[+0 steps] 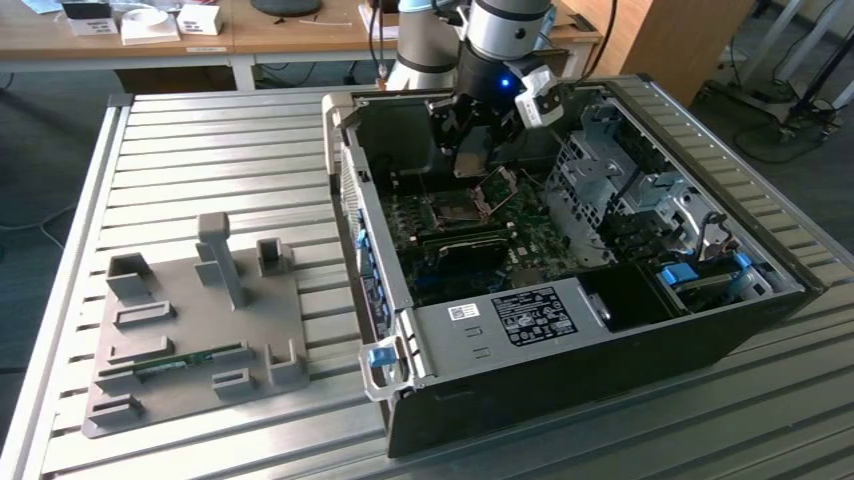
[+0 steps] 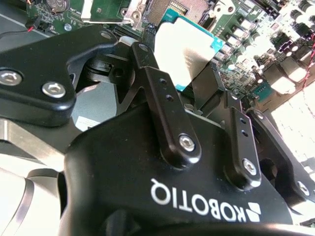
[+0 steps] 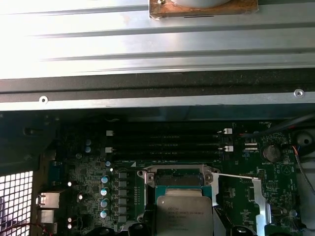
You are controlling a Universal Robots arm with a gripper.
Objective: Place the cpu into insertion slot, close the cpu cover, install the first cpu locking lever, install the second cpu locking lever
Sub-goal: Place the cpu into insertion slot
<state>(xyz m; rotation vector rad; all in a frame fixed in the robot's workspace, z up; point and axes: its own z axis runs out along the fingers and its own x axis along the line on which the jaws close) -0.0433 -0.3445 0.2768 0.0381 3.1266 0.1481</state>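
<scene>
My gripper (image 1: 471, 158) hangs inside the open computer case, just above the green board, shut on the cpu (image 2: 189, 46). The cpu is a flat silver square with teal edges, clamped between the black fingers (image 2: 156, 86). In the first wrist view the cpu (image 3: 183, 215) hovers over the near edge of the insertion slot (image 3: 178, 178), a dark square recess with a silver rim. In the exterior view the insertion slot (image 1: 451, 208) lies bare just below the gripper. The cpu cover (image 1: 502, 188) stands swung up beside it.
The case's side wall (image 1: 350, 190) and the drive cages (image 1: 627, 190) hem in the board. Long black memory slots (image 3: 167, 140) run beyond the socket. A grey fixture plate (image 1: 187, 320) holding a green memory stick (image 1: 174, 362) sits on the ribbed metal table at the exterior view's left.
</scene>
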